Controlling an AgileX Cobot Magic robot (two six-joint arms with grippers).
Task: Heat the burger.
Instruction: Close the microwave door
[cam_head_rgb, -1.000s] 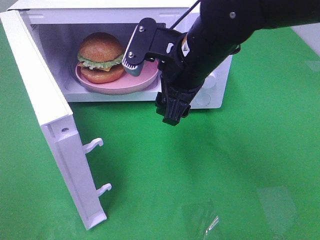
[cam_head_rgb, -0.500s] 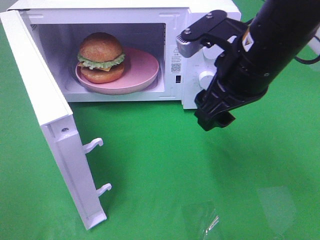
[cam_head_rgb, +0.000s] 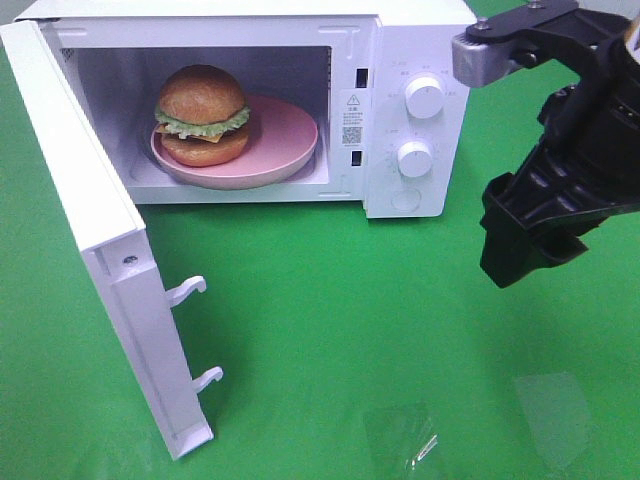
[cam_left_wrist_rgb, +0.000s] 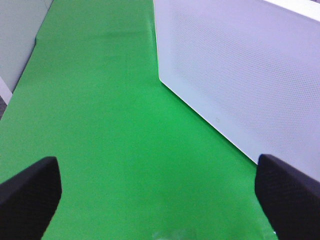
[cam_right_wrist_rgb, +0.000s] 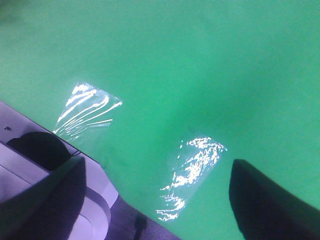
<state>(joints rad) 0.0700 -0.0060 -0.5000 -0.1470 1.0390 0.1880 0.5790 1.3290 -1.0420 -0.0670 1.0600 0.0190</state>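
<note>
Burger (cam_head_rgb: 203, 115) sits inside the microwave (cam_head_rgb: 400, 30), on the 9 o'clock side of a pink plate (cam_head_rgb: 290, 130), bun dome up, with lettuce and cheese showing at the edge. The door (cam_head_rgb: 90, 230) hangs wide open towards 7 o'clock. On the frame beside the cavity is a sticker with a warning triangle (cam_head_rgb: 351, 100) and, below it, a QR code (cam_head_rgb: 350, 135); the print on both is too small to read. Two white dials (cam_head_rgb: 424, 97) are stacked on the control panel, their markings too faint to make out. The right end effector (cam_head_rgb: 525, 255) hovers over the green bench (cam_head_rgb: 350, 300) at 4 o'clock from the microwave, jaws spread and empty. The left end effector (cam_left_wrist_rgb: 160, 200) is also agape with nothing in it, beside a white dotted panel (cam_left_wrist_rgb: 240, 75).
</note>
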